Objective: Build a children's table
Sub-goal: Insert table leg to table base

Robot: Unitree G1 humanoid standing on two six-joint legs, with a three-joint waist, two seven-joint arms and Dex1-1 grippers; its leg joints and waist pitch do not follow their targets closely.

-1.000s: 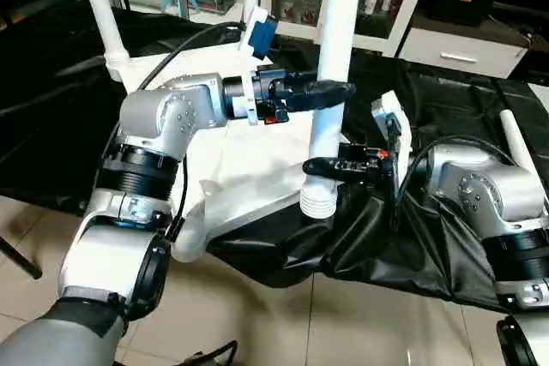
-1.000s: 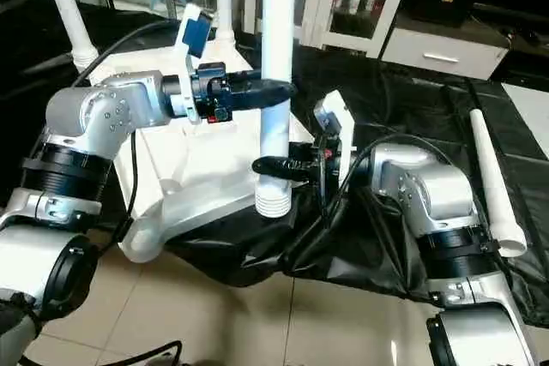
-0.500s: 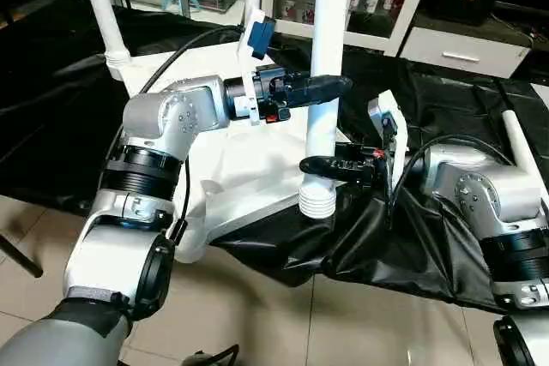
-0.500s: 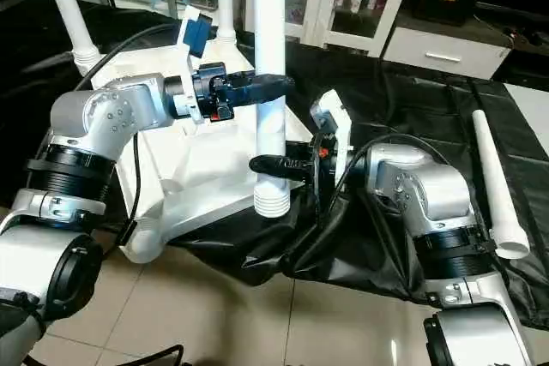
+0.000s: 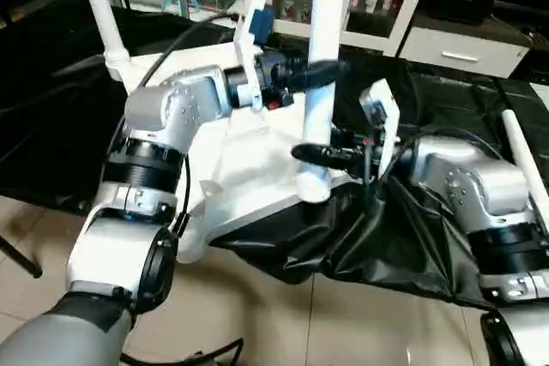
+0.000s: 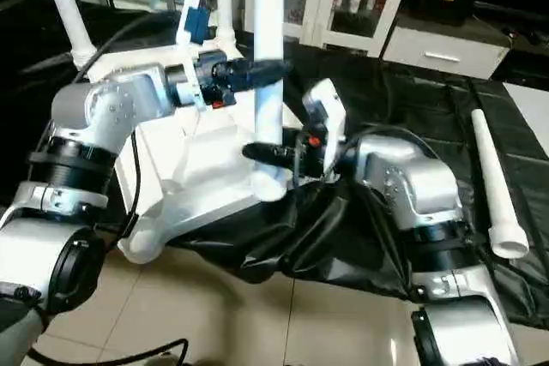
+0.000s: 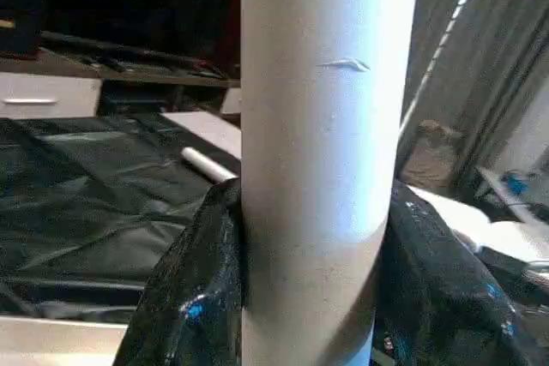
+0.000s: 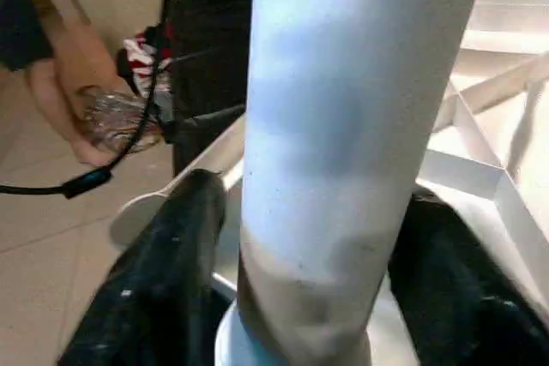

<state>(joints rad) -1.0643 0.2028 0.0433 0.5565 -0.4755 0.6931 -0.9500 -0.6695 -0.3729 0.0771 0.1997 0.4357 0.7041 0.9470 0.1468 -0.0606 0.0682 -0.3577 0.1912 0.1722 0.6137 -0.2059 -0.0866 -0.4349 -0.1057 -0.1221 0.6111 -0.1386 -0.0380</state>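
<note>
Since a second ago, the upright long white tapered tubular leg (image 5: 321,83) has been shifted slightly sideways at the near edge of the white plastic rectangular tabletop with its ribbed underside turned up (image 5: 249,160); its lower end, which was already at that edge, is now set down at the round corner socket (image 5: 310,188) on the tabletop's near right corner. Whether it is fully seated cannot be told.

The leg is clasped high up by the left gripper (image 5: 316,73), its black fingers (image 7: 184,297) pressed against both sides of the tube in the left wrist view. Lower down, just above the socket, the right gripper (image 5: 322,155) brackets the leg with a finger (image 8: 163,272) on each side, but whether those fingers actually press the tube cannot be told from the pictures.

The step in hand is judged to be seating this leg. It would be done well if the leg were kept vertical over the socket, the upper grip used to steer and the lower one to keep the foot centred, and the push made straight down without sideways load, since the tabletop overhangs the black-covered work surface (image 5: 446,100) and could tip or slide. Two legs already stand in the far sockets (image 5: 101,6); another leg lies on the cover at the right (image 6: 496,190).
</note>
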